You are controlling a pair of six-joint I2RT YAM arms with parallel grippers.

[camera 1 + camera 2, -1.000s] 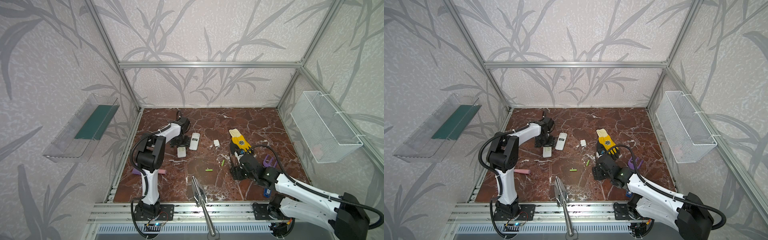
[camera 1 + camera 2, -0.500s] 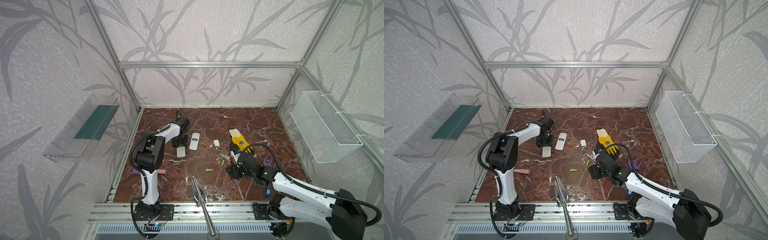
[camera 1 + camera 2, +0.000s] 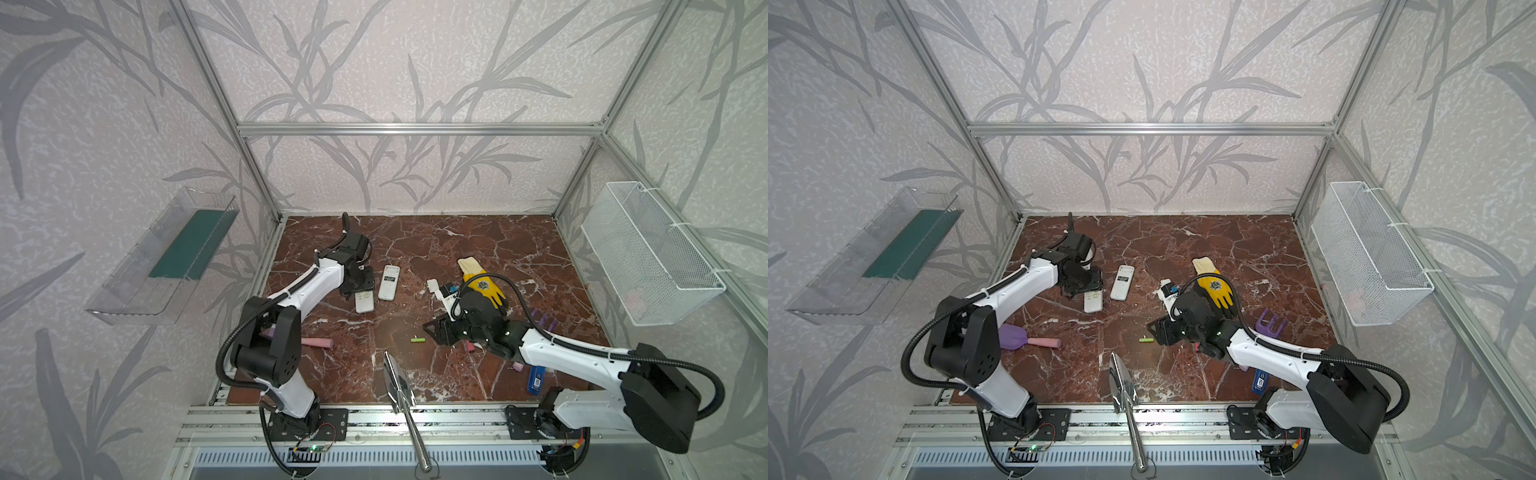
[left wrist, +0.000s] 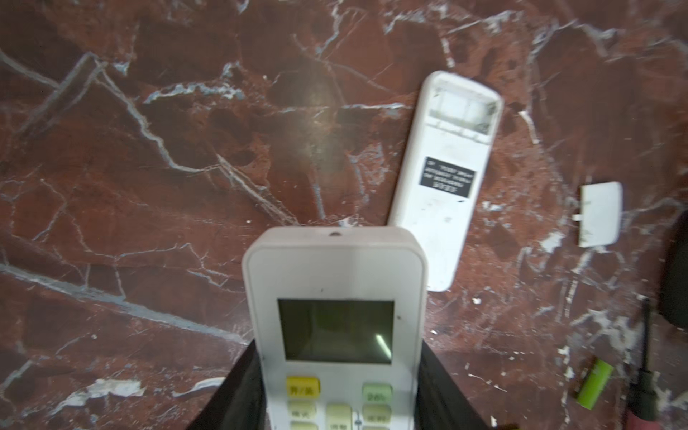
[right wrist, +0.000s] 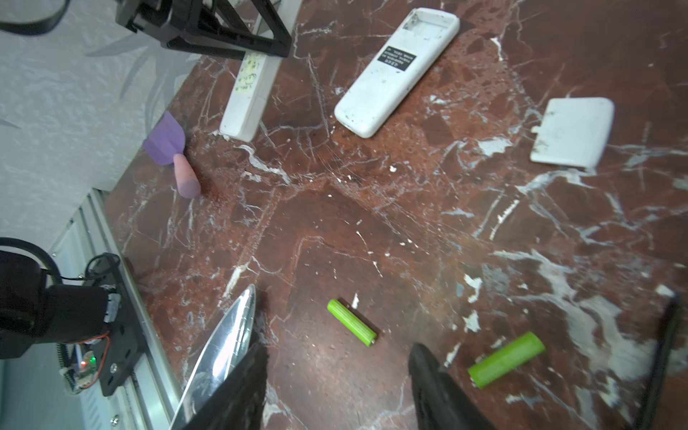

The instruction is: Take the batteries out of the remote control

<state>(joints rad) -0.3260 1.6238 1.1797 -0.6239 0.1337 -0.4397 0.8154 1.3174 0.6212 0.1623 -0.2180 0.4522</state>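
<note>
My left gripper (image 4: 340,350) is shut on a white remote control (image 4: 335,268), face up with its display and buttons showing; in both top views it sits at the left (image 3: 365,302) (image 3: 1093,301). A second remote (image 4: 443,178) lies face down beside it, its battery bay open and empty, with the loose cover (image 4: 600,213) nearby. My right gripper (image 5: 335,372) hovers open over the floor. One lime green battery (image 5: 352,327) lies just ahead of its fingers, another (image 5: 506,359) just outside one finger. In a top view only one battery (image 3: 418,340) shows.
A metal trowel (image 3: 399,382) lies at the front edge close to the right gripper. A purple scoop (image 3: 1013,336), yellow glove (image 3: 484,284), purple fork (image 3: 1271,322) and a blue object (image 3: 536,380) are scattered about. A wire basket (image 3: 648,257) hangs on the right wall.
The left gripper's jaws have closed onto the remote. The right gripper has moved left towards the green battery, and its jaws have narrowed somewhat.
</note>
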